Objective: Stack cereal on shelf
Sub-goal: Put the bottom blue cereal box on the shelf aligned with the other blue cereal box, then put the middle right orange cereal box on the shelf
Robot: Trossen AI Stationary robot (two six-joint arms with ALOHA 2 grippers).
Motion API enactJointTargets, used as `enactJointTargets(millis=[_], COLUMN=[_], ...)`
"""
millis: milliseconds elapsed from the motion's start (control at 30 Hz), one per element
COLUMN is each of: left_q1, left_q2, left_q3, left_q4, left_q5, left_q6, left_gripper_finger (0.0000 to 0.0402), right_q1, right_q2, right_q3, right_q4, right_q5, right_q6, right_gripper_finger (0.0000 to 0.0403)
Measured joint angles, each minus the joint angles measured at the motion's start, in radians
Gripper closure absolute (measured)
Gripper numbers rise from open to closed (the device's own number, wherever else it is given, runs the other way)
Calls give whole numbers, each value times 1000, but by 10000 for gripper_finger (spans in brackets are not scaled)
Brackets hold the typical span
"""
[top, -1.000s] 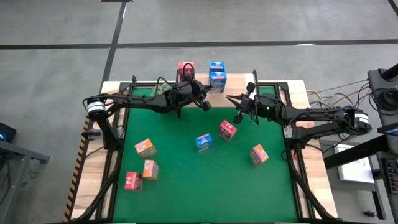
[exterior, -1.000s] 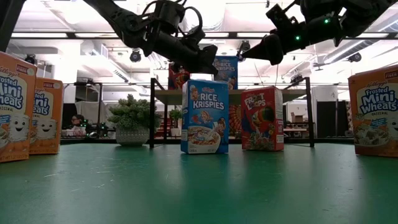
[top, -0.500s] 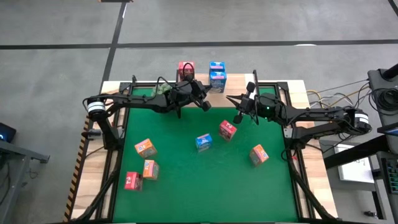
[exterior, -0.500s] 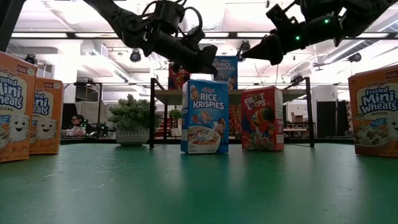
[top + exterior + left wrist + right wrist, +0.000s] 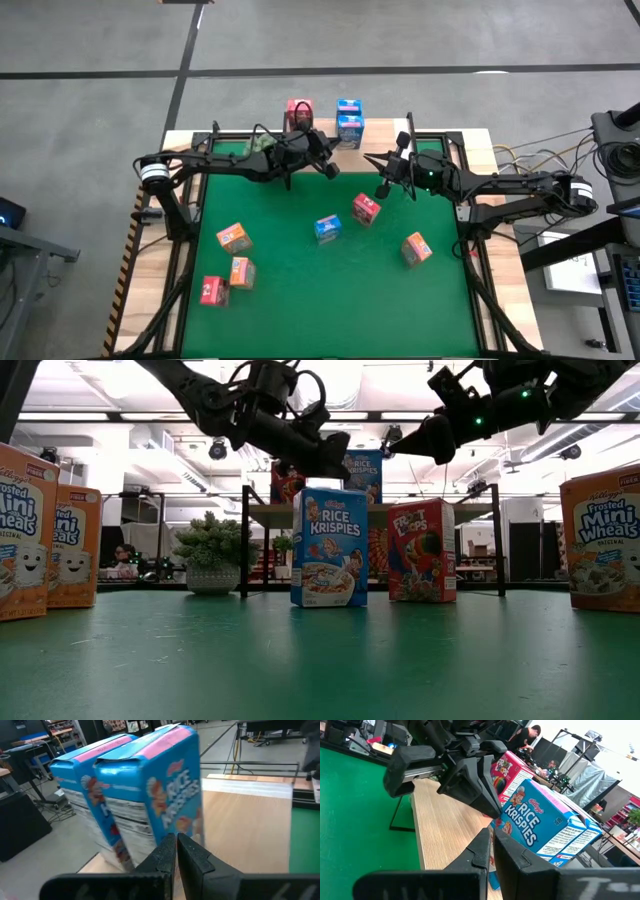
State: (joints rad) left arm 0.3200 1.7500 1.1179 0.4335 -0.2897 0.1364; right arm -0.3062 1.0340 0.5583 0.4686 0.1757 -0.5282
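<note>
Over the far edge of the green mat, from the high view, both arms hang level with the shelf: the left gripper sits near twelve o'clock of the mat, the right gripper at about one o'clock, each carrying nothing. On the shelf two blue boxes stand just beside a pink-red box, so I judge stacking has begun. Down on the mat wait a blue box and a pink-red box near centre, an orange box at four o'clock, and at eight o'clock two orange boxes with one more pink-red box. Low view now: the Rice Krispies box and the Froot Loops box stand upright side by side, and the green plant ball sits at nine o'clock of them; both grippers hover well above, touching neither. Left wrist view: the fingers are pressed together, empty, pointed at the two blue shelf boxes and the pale board. Right wrist view: the right arm's fingers meet tip to tip, also empty, with the left arm's gripper across from them, above the shelf. By my reading, neither arm has yet committed to a next box.
</note>
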Motion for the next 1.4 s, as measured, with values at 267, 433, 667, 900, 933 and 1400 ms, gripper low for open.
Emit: enactJointTargets(millis=[267, 433, 667, 900, 933, 1400], left_q1=[-35, -81, -195, -313, -329, -427], left_q2=[-26, -81, -203, -374, -405, -680], left_q3=[0, 0, -2, -115, -144, -407], left_q4=[-43, -137, -353, -428, -428, -415], left_q5=[0, 1, 1, 1, 1, 1], left_q6=[0, 8, 78, 116, 114, -6], left_gripper_finger=[402, 402, 402, 402, 402, 402], right_q1=[0, 0, 5, 66, 84, 350], right_q2=[0, 0, -1, 0, 0, 44], right_q3=[0, 0, 24, 40, 46, 406], right_q4=[0, 7, 8, 7, 8, -733], right_q5=[0, 0, -124, -480, -506, -490], right_q6=[3, 22, 214, 559, 617, 1163], right_gripper_finger=[390, 390, 390, 390, 390, 390])
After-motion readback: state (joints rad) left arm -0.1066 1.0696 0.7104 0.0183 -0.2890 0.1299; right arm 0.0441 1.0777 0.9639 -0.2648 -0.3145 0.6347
